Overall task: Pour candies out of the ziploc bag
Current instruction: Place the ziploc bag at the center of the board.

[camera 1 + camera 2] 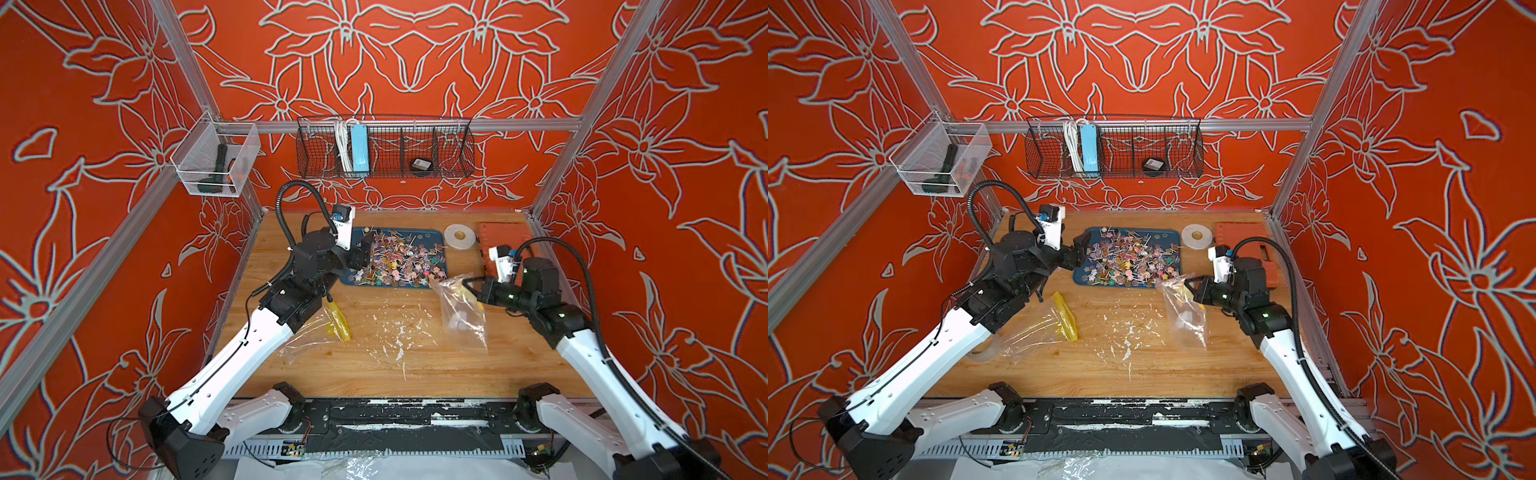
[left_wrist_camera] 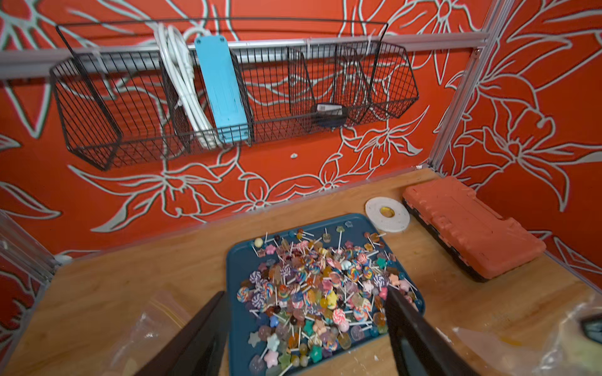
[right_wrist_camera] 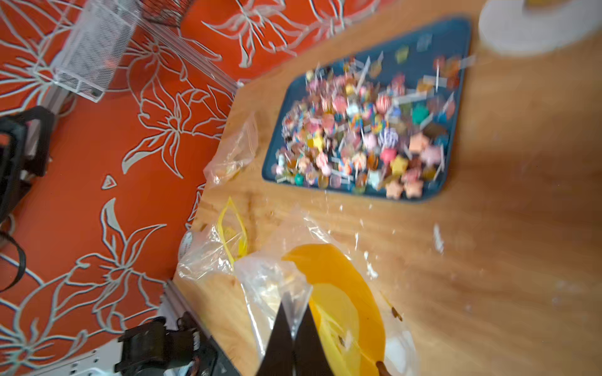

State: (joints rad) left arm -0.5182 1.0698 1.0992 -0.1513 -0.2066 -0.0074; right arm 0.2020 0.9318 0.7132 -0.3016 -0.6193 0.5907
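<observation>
The candies (image 1: 399,259) are lying heaped in a shallow blue tray (image 1: 437,237) at the far side of the wooden counter (image 1: 374,357). They are small glossy lollipops with swirl, round and star heads in pink, blue, yellow and green. Their thin white sticks are pointing every way, and the heap is stretching along the tray's long, side-to-side axis. The right end effector (image 1: 466,286) is pressing together on the crinkled clear film of the ziploc bag (image 1: 463,320), which is drooping lengthwise from the pinch toward the counter's near edge, just beside the tray's right near corner. The left end effector (image 2: 305,293) is standing spread wide over the tray's left end, candies showing between its fingers.
</observation>
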